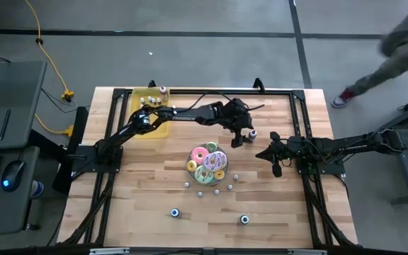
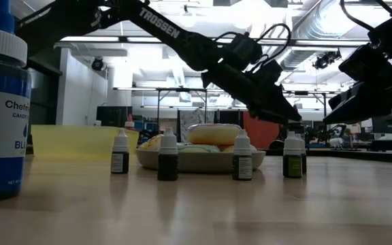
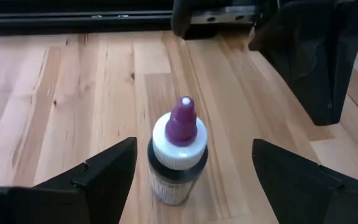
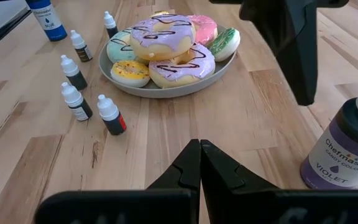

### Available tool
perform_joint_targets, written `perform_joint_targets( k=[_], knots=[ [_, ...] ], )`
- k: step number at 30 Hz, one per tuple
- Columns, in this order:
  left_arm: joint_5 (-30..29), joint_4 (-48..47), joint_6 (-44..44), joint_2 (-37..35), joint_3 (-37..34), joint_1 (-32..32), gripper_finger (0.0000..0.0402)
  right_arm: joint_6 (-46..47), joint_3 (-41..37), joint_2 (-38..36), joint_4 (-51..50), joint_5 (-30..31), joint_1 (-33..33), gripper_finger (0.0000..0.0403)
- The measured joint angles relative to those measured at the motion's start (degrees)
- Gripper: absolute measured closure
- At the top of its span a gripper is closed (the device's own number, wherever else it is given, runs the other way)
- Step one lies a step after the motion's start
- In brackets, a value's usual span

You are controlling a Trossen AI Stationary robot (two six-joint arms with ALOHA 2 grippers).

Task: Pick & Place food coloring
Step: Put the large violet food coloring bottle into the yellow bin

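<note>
While the left gripper (image 3: 191, 171) hangs spread wide just above the table, a small bottle (image 3: 178, 158) with a purple tip and white collar stands upright between its two dark fingers (image 3: 98, 177), with clear gaps on both sides, so nothing is grasped or touched. In the high view this gripper (image 1: 242, 136) sits right of centre in the frame, at the end of the left arm that reaches across from the left edge, and the bottle (image 1: 252, 132) shows just beside it. The right gripper (image 4: 199, 163) is clenched, its fingertips pressed together with nothing between them; in the high view it (image 1: 273, 157) lies right of centre, a little lower than the left one.

More food coloring bottles (image 4: 82, 93) stand upright in a loose group in the left part of the right wrist frame, beside a grey plate (image 4: 166, 90) of frosted doughnuts (image 4: 163, 34). A larger violet jar (image 4: 347, 146) stands at the right edge of that frame, and a blue jar (image 4: 45, 15) at its upper left. In the high view the plate (image 1: 189, 166) is at the centre of the table (image 1: 140, 177), small bottles dot the wood below it, and a yellow tray (image 1: 142, 93) at the upper left of the table holds a few more. A person (image 1: 395, 53) shows in the upper right corner.
</note>
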Motion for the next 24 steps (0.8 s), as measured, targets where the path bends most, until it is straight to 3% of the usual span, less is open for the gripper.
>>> perform_joint_targets(
  k=[7, 18, 24],
  knots=[
    [-0.2, 1.2, 0.0, 0.0, 0.0, 0.0, 0.0097, 0.0, 0.0, 0.0, 0.0, 0.0, 0.0, 0.0402],
    [-1.2, 2.5, -0.5, 0.0, 0.0, 0.0, 0.017, 0.0, 0.0, 0.0, 0.0, 0.0, 0.0, 0.0402],
    [-1.2, 3.3, -2.1, 0.6, 0.0, 0.0, 0.0185, 0.0, 0.0, 0.0, 0.0, 0.0, 0.0, 0.0402]
  ],
)
